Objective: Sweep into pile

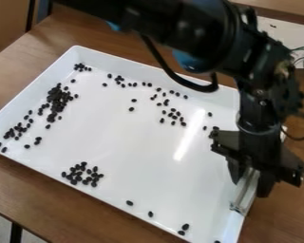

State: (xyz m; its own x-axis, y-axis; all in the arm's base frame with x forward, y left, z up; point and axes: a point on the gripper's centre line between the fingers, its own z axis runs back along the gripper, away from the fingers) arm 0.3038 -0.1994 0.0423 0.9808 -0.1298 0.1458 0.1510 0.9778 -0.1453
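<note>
In the camera view, a white tray lies at a slant on the brown wooden tabletop, with many small dark beans spread over it. The densest gathering of beans is at the left, beside the tray's left wall, and it trails off in loose ones toward the left corner. A small clump sits in the far corner, and a broken line of beans runs along the far side. Right of the middle, toward the far side, is a loose group, with two single beans a little to its left. By the near wall, left of the middle, a compact heap stands apart from the rest, and a few stray beans follow that same wall toward the near corner. The black robot arm comes in from the top edge and bends down at the right, its pincer hanging over the tray's right wall. The pincer is closed around a slim, shiny tool, one finger on either side; the tool slants down by that wall, its lower end perhaps touching the tray. Beyond the tray, at the far right, thin cables lie on a pale surface.
</note>
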